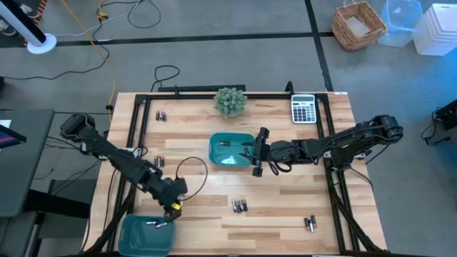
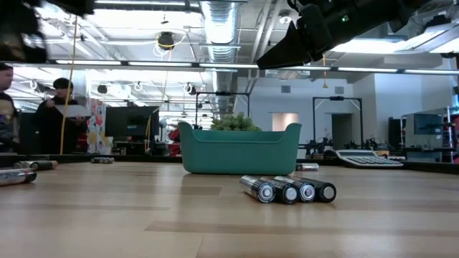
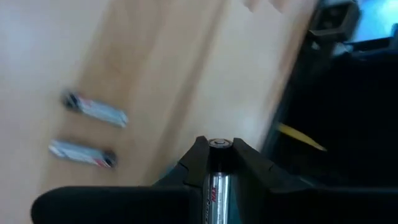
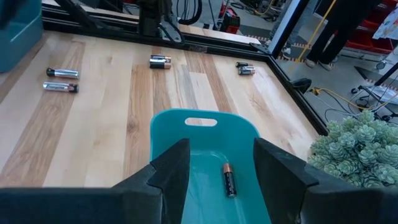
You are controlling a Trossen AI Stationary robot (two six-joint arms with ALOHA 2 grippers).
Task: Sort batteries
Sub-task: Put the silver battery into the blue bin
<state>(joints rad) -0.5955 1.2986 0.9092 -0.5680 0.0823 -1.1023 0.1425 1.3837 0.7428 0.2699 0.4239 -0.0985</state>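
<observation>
Table: a light wooden table (image 1: pixel 285 207) edged by a black frame, with both dark arms reaching in over it.
Centre tray: a teal tray (image 1: pixel 230 150) near the table's middle, holding one black-and-copper battery (image 4: pixel 229 180).
Corner tray: a second teal tray (image 1: pixel 145 235) at the near left corner, with batteries (image 1: pixel 158 224) lying in it.
Plant: a small green plant (image 1: pixel 230 101) at the far edge, just behind the centre tray.
Calculator: a grey calculator (image 1: pixel 303 109) at the far right.
Right gripper: the right gripper (image 1: pixel 257 153) hangs over the centre tray's right side, fingers spread, nothing between them.
Left gripper: the left gripper (image 1: pixel 172 207) sits just above the corner tray's rim, fingers pressed onto a silvery battery (image 3: pixel 217 177) held upright between them.
Loose batteries: a cluster of four (image 2: pixel 288 190) on the bare wood in front of the centre tray; others scattered near the left edge (image 1: pixel 158 161), far left (image 1: pixel 161 115) and near right (image 1: pixel 310 224).
</observation>
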